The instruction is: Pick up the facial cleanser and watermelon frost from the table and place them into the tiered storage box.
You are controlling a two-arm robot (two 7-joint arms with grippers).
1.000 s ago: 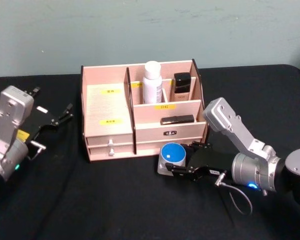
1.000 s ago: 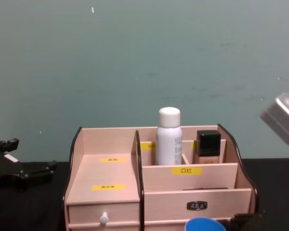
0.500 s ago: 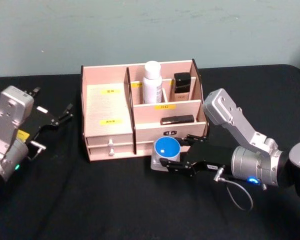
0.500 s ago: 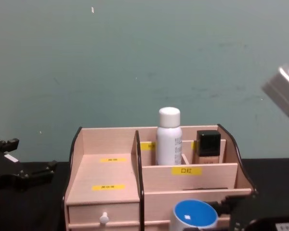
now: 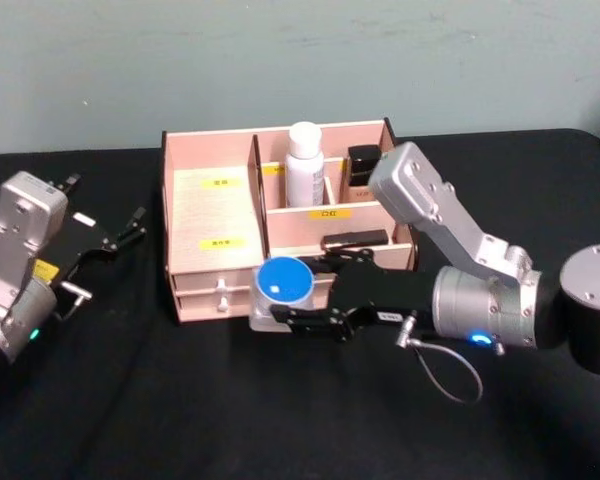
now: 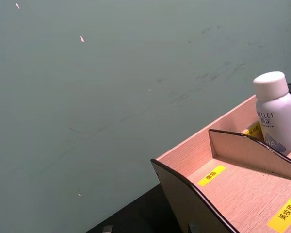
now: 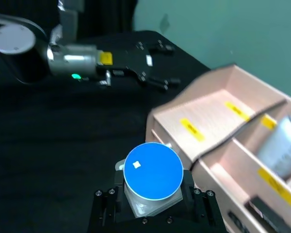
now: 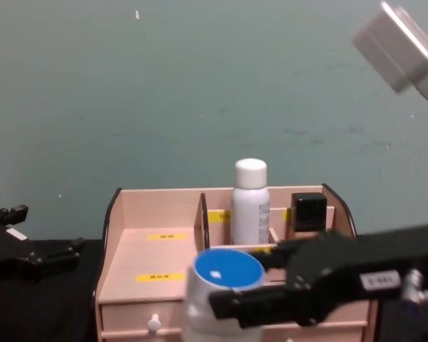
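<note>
My right gripper (image 5: 280, 318) is shut on a pale jar with a round blue lid (image 5: 284, 280) and holds it off the table, in front of the drawers of the tiered storage box (image 5: 215, 215). In the right wrist view the jar (image 7: 153, 170) sits between the black fingers (image 7: 105, 208), with the box (image 7: 208, 111) beyond it. The chest view has the jar (image 8: 225, 274) level with the box's lower left step (image 8: 157, 246). My left gripper (image 5: 130, 228) rests open and empty left of the box. I cannot tell which task item the jar is.
A white bottle (image 5: 304, 165) and a dark-capped bottle (image 5: 363, 168) stand in the box's back compartments. A flat black item (image 5: 355, 239) lies in the front right tier. The table is covered in black cloth (image 5: 180, 400), with a green wall behind.
The right gripper has lifted the blue-lidded jar off the table and carried it left, from the box's right front to its drawers. The left arm has not moved.
</note>
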